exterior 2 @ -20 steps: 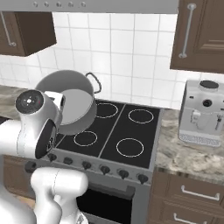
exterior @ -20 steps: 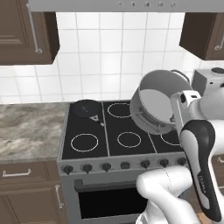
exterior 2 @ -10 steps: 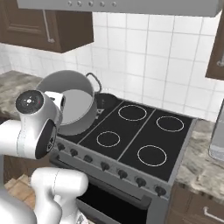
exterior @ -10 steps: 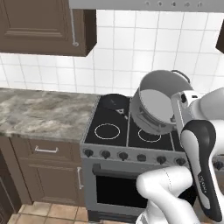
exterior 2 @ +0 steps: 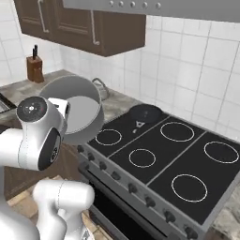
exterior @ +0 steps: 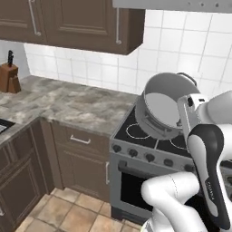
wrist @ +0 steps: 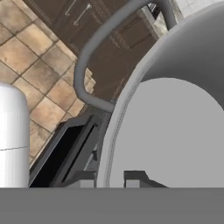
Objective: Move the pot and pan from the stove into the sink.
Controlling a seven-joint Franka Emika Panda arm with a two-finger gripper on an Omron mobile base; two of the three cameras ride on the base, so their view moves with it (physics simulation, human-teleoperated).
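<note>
Blocking the stove — tilted pot.

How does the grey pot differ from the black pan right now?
The pot is light grey, deep and straight-sided; the pan is black and shallow. The pot is up in the air, tipped on its side, gripped at the rim by the end effector; the pan lies flat on the stove. Both are round cookware.

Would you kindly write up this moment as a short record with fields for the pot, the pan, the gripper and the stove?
pot: lifted off the stove, tilted on its side, open mouth facing the cameras
pan: on the stove's back left corner
gripper: shut on the pot's rim
stove: five white burner rings show on the black top; knobs along the front
knife block: on the far counter
</note>
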